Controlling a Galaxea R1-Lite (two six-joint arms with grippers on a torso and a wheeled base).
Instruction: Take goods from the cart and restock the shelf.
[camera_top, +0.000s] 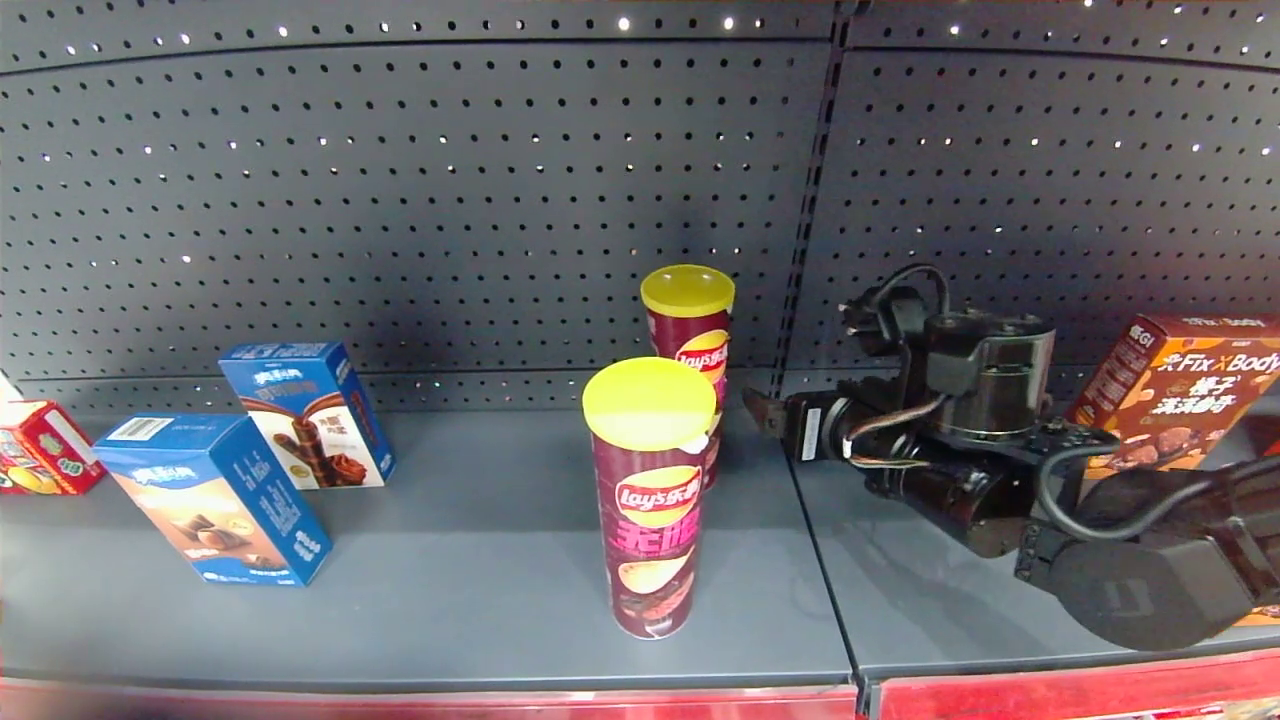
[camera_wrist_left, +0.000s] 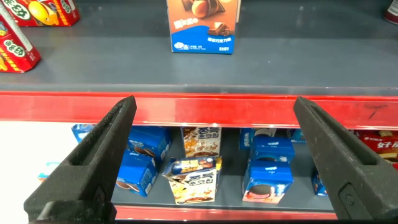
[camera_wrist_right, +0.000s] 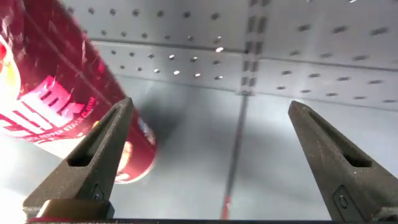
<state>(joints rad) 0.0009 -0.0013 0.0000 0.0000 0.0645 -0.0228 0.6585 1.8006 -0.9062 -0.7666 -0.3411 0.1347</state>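
Note:
Two maroon chip cans with yellow lids stand upright on the grey shelf. The front can is near the shelf's middle and the rear can is close behind it. My right gripper is just right of the rear can, low over the shelf. In the right wrist view that gripper is open and holds nothing, with a chip can outside one finger. My left gripper is open and holds nothing, in front of the shelf's red front edge.
Two blue biscuit boxes stand at the left, with a red box beyond them. An orange-brown box stands behind my right arm. A perforated back panel closes the shelf. Several blue boxes fill the lower shelf.

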